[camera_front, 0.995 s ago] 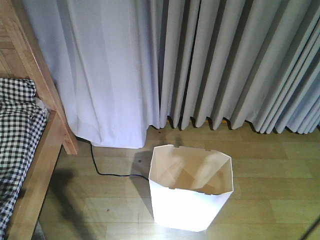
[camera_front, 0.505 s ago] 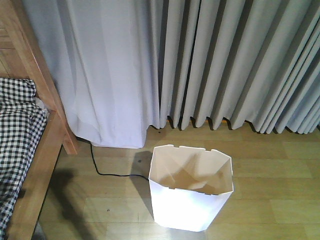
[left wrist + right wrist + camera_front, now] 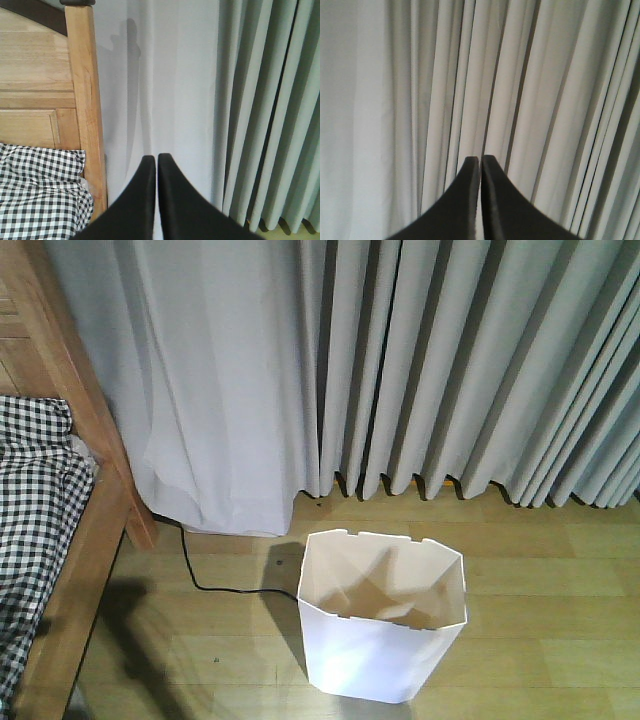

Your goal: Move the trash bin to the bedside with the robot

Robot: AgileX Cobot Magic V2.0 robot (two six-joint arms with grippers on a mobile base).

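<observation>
The white faceted trash bin point(image 3: 382, 630) stands upright on the wooden floor in the front view, cream inside and holding nothing, right of the bed. The bedside shows as a light-brown wooden bed frame point(image 3: 95, 475) with black-and-white checked bedding point(image 3: 35, 510) at the left edge; the frame post point(image 3: 85, 100) and bedding point(image 3: 40, 195) also show in the left wrist view. My left gripper point(image 3: 156, 159) is shut, held up facing the curtain beside the bed post. My right gripper point(image 3: 480, 160) is shut too, facing curtain folds. Neither arm shows in the front view.
Grey-white curtains point(image 3: 400, 370) hang to the floor behind the bin. A black cable point(image 3: 215, 585) runs over the floor from under the curtain toward the bin. Wooden floor point(image 3: 540, 580) lies open right of the bin.
The view has not shifted; the bin stands in nearly the same place. A dark line at the bottom right corner two seconds ago is gone.
</observation>
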